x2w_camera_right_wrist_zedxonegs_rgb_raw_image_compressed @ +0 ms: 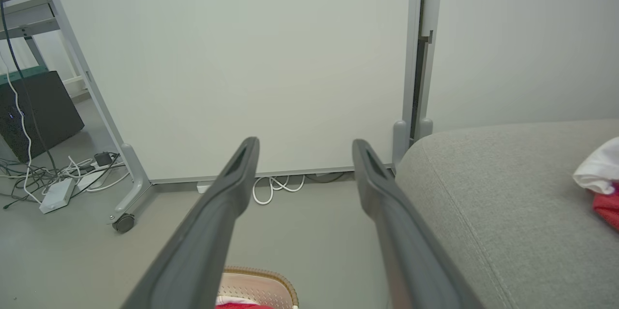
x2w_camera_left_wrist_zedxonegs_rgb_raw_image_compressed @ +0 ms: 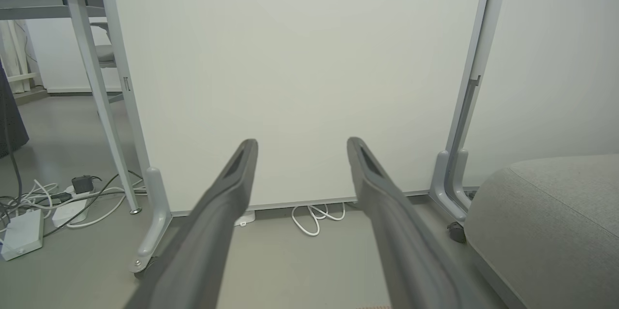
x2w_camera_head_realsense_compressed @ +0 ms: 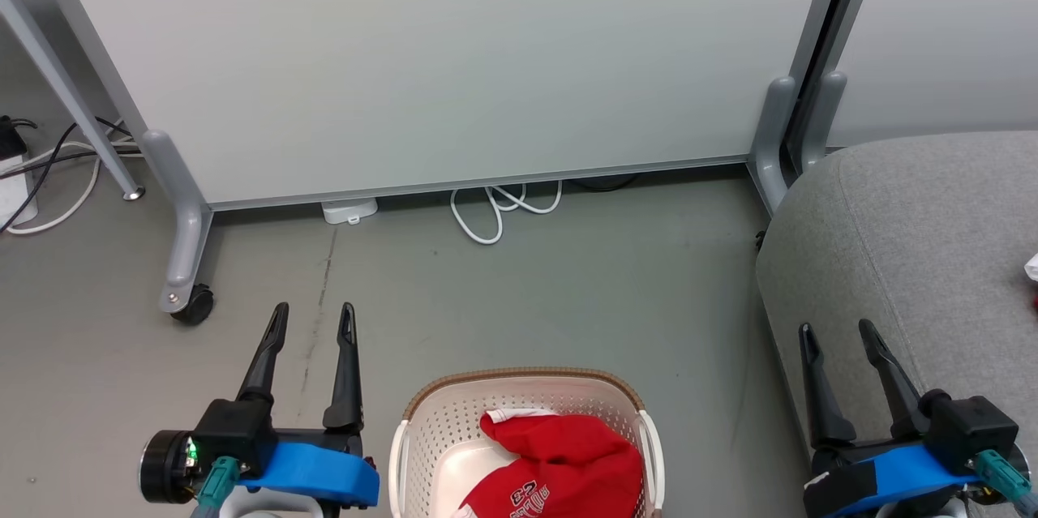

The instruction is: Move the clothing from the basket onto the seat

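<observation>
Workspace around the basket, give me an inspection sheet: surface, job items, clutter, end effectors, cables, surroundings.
Surface: grey floor with a faint dark streak.
Job's things: basket stands on the floor with a red garment with white lettering inside. The seat is to its right, and white and red cloth lies on it.
Clutter: nothing seen.
End effectors: left end effector open and empty, left of the basket. Right end effector open and empty, by the seat's corner.
Cables: white looped cable under the partition. Tangled cables at far left.
Surroundings: pale partition on castors, and a table leg.
</observation>
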